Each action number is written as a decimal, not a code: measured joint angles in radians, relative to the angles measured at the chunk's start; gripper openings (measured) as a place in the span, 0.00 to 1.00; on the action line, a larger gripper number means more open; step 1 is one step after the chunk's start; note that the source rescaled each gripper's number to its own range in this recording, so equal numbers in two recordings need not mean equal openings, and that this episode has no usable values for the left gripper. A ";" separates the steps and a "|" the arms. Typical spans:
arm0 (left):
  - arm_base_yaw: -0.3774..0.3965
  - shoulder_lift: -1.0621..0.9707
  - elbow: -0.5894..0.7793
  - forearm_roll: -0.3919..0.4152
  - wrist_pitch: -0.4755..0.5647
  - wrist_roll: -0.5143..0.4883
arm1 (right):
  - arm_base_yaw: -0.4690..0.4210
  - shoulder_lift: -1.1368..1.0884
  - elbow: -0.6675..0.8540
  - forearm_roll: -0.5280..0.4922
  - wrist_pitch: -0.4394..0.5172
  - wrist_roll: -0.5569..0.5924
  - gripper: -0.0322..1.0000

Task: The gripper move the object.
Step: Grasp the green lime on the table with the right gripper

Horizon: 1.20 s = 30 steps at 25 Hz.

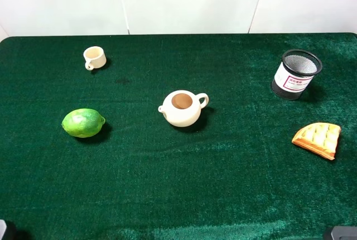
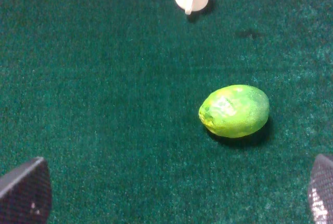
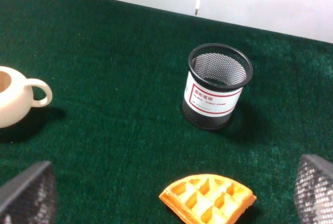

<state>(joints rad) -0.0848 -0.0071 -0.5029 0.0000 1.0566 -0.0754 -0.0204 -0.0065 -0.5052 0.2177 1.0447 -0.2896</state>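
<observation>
The bright green lime lies on the green cloth at the left of the table, alone and untouched. In the left wrist view the lime lies ahead of my left gripper, whose fingers stand wide apart and empty, well short of it. My right gripper is also open and empty, its fingers spread at the frame's corners, far from the lime. In the exterior view only slivers of the arms show at the bottom corners.
A cream teapot stands mid-table. A small cream cup stands at the back left. A black mesh pen holder stands at the back right, with a waffle piece in front of it.
</observation>
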 joint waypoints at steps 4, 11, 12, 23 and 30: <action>0.000 0.000 0.000 0.000 0.000 0.000 | 0.000 0.000 0.000 0.001 0.000 0.000 1.00; 0.000 0.000 0.000 0.000 0.000 0.000 | 0.000 0.000 0.000 0.001 0.000 0.000 1.00; 0.000 0.000 0.000 0.000 0.000 0.000 | 0.000 0.000 0.000 0.001 0.000 0.000 1.00; 0.000 0.000 0.000 0.000 0.000 0.000 | 0.000 0.000 0.000 0.001 0.000 0.000 1.00; 0.000 0.000 0.000 0.000 0.000 0.000 | 0.000 0.000 0.000 0.051 0.000 0.000 1.00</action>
<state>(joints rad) -0.0848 -0.0071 -0.5029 0.0000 1.0566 -0.0754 -0.0204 -0.0065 -0.5052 0.2690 1.0447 -0.2896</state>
